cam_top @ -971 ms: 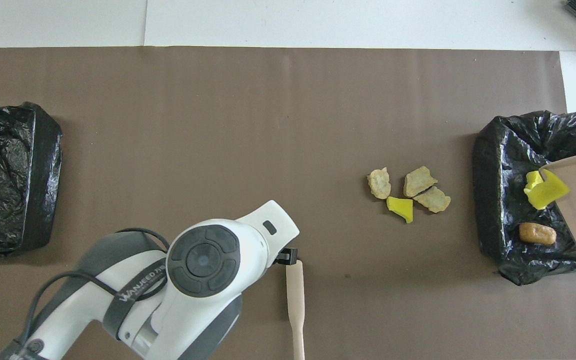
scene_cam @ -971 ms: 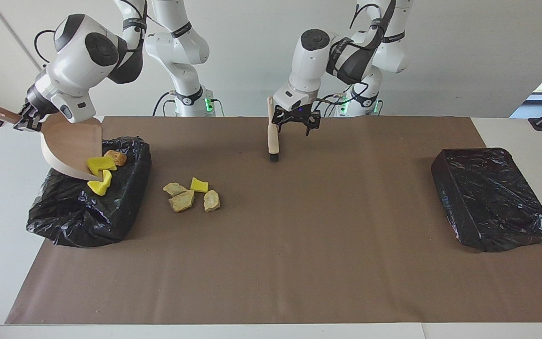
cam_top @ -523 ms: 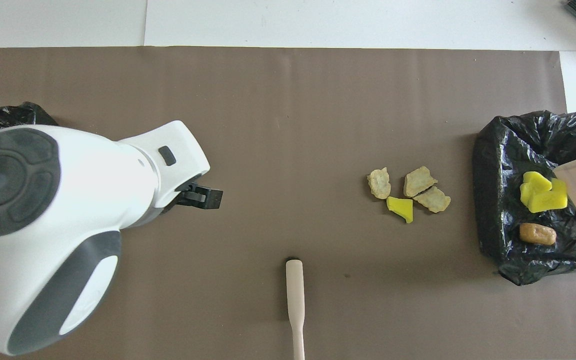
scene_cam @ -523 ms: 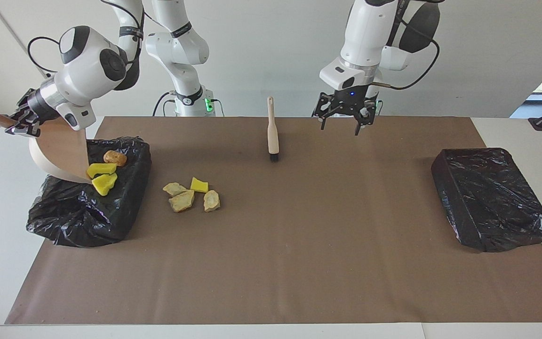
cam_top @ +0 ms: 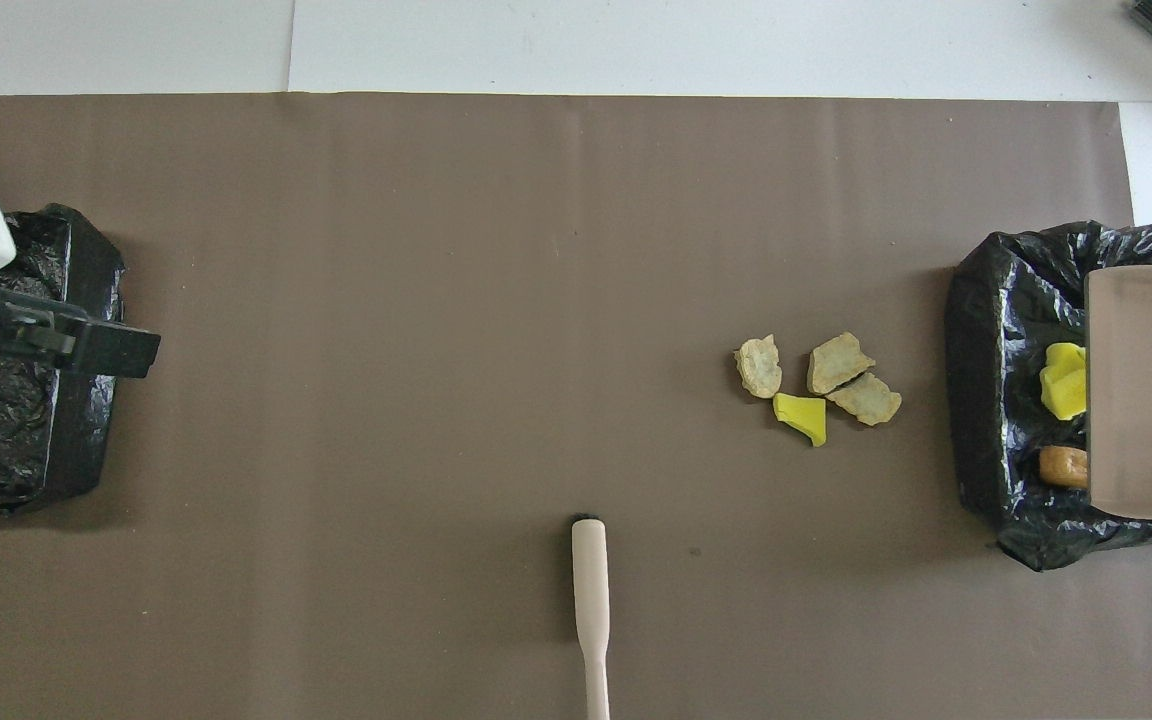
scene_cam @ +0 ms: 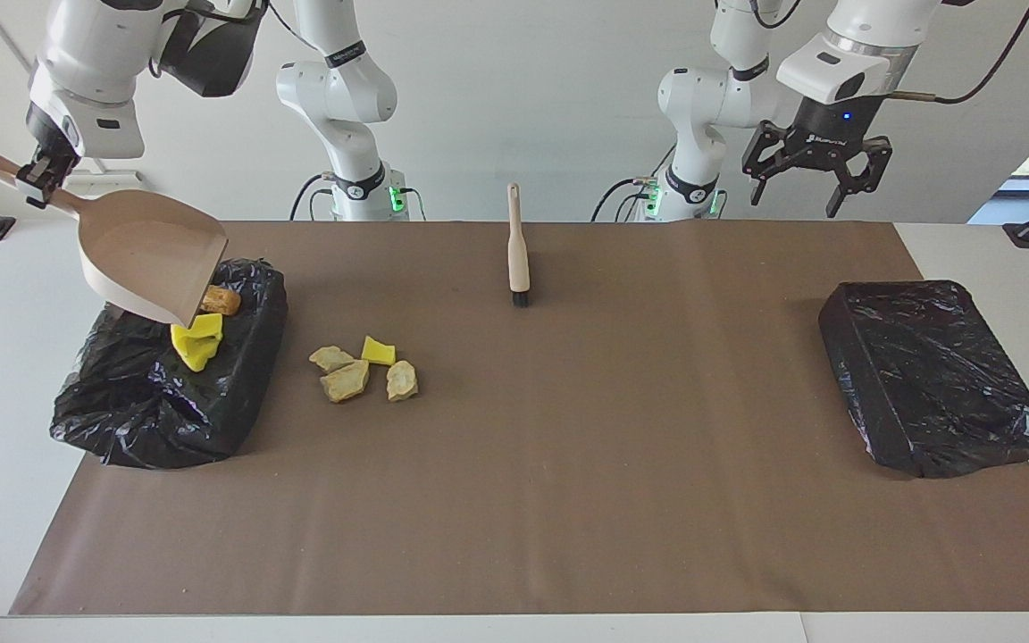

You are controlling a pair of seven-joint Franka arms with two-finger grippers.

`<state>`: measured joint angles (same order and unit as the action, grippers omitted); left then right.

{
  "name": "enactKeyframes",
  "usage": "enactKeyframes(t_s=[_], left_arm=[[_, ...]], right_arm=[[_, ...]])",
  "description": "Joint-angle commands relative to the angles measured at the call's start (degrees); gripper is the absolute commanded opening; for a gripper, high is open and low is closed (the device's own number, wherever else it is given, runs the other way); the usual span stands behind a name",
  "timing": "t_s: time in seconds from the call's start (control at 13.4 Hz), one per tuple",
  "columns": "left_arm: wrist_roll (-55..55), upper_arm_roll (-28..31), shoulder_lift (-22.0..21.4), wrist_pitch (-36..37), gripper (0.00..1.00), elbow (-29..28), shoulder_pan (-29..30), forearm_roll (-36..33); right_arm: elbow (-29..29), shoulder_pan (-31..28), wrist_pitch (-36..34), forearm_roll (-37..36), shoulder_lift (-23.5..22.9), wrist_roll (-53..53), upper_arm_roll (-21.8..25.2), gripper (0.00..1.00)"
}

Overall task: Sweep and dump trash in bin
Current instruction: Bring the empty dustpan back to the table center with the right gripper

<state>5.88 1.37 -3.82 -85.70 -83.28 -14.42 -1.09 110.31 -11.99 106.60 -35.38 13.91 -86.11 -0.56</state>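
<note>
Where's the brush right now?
The brush lies alone on the brown mat near the robots' edge, about midway between the two black bins. In the overhead view it sits at the bottom centre, nearer the robots than the loose trash pile.

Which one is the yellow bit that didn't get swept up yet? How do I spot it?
Find the black bin at the right arm's end of the table. Beside it on the brown mat lies a small cluster of trash. Three pieces are tan rocks; the yellow piece is the only bright one.
</note>
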Motion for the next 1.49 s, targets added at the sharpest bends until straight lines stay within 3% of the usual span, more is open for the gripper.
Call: enactKeyframes(t_s=[0.0,0.15,0.37,0.6,0.75,0.97,1.19,1.42], left_arm=[[1.4,-0.8,3.7,6.8,1.0,8.3,3.3,-0.1],[1.5,-0.9,4.4,9.4,1.0,10.1,5.9,0.6],[1.5,-0.8,3.0,9.3,1.0,9.2,7.1,1.7],[1.1,-0.9,0.0,9.5,1.0,5.6,7.1,1.6],[0.9,-1.1,0.0,9.6,1.0,5.7,7.2,1.4],[0.9,-1.0,0.0,9.6,1.0,5.7,7.1,1.3],[0.9,-1.1,0.0,9.6,1.0,5.7,7.2,1.3],[0.8,-1.0,0.0,9.7,1.0,5.7,7.2,1.2]], right_arm=[[-0.5,0.5,-1.9,8.7,-0.6,10.9,-0.7,0.0],[0.2,3.6,-6.5,13.5,-0.6,23.4,-4.1,0.0],[0.9,14.2,-8.9,21.9,-4.3,54.5,-5.3,0.0],[-3.2,24.3,-8.1,29.0,-13.1,77.7,-5.3,0.0],[-11.2,29.4,-7.5,34.1,-22.4,92.4,-5.3,0.0],[-18.9,32.8,-3.7,38.8,-32.3,100.1,-5.6,0.0],[-22.4,38.9,5.4,45.3,-41.0,119.2,-5.6,0.0],[-21.6,39.7,7.7,44.7,-42.3,121.5,-5.6,0.0]])
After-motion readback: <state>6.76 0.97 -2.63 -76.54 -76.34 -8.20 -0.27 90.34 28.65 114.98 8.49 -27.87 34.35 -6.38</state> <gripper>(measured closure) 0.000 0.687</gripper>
